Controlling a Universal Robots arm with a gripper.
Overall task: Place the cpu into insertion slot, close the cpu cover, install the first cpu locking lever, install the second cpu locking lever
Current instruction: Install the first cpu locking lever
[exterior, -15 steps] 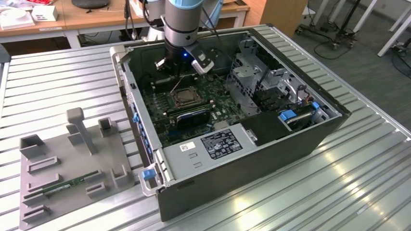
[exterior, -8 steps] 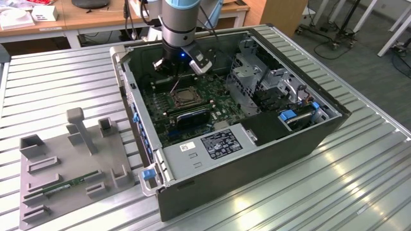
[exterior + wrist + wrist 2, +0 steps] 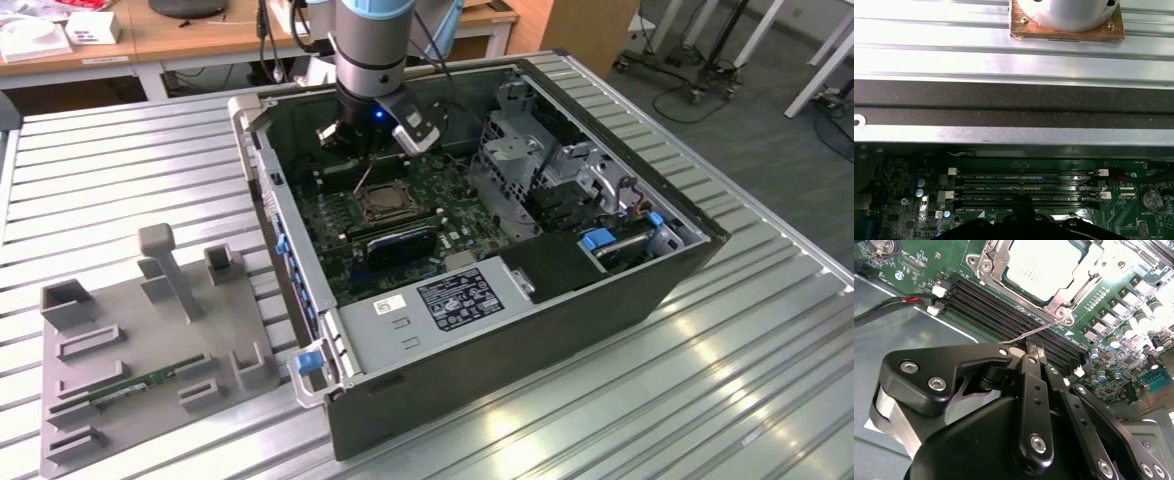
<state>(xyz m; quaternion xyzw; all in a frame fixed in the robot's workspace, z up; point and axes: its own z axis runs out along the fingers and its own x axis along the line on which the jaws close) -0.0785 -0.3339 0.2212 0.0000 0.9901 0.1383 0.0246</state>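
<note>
The cpu (image 3: pixel 1046 267) lies in the insertion slot (image 3: pixel 384 203) on the green board inside the open computer case. The silvery cpu cover (image 3: pixel 995 260) lies flat around it, framing its pale face. A thin wire locking lever (image 3: pixel 1046 326) slants up from the socket's corner towards me. My gripper (image 3: pixel 1034 344) has its black fingers pressed together on that wire near its hooked end. In the exterior view the gripper (image 3: pixel 363 150) hangs just behind the socket, with the lever (image 3: pixel 363 180) raised beneath it. In the first wrist view the gripper (image 3: pixel 1021 202) is a dark shape over the memory slots.
Black memory slots (image 3: pixel 1004 305) run beside the socket, under my fingers. A red and black cable (image 3: pixel 899 302) crosses nearby. The case wall (image 3: pixel 1014 100) and drive cage (image 3: pixel 534 160) hem in the board. A grey fixture plate (image 3: pixel 134 340) with a memory stick (image 3: pixel 134 385) lies at the exterior view's left.
</note>
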